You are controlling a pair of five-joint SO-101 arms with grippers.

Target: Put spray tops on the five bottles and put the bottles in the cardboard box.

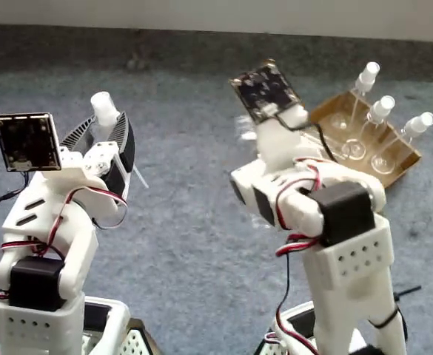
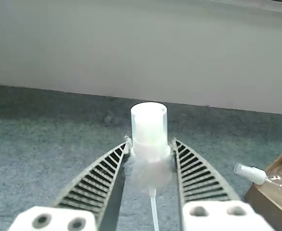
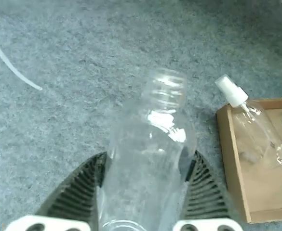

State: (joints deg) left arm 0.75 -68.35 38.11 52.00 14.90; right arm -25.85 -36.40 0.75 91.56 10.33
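My left gripper (image 2: 149, 163) is shut on a white spray top (image 2: 149, 144), held upright above the carpet with its thin dip tube (image 2: 154, 211) hanging down; in the high view the spray top (image 1: 104, 109) stands out above the left arm. My right gripper (image 3: 148, 178) is shut on a clear open-necked bottle (image 3: 153, 159), whose neck (image 1: 246, 127) shows past the right arm's camera board. The cardboard box (image 1: 401, 166) lies at the far right with four capped bottles (image 1: 379, 111) in it.
Grey carpet (image 1: 186, 222) covers the table between the arms. A pale wall runs along the far edge. The left arm's dip tube (image 3: 10, 65) shows in the right wrist view, and a capped bottle (image 3: 261, 130) lies in the box (image 3: 232, 163) there.
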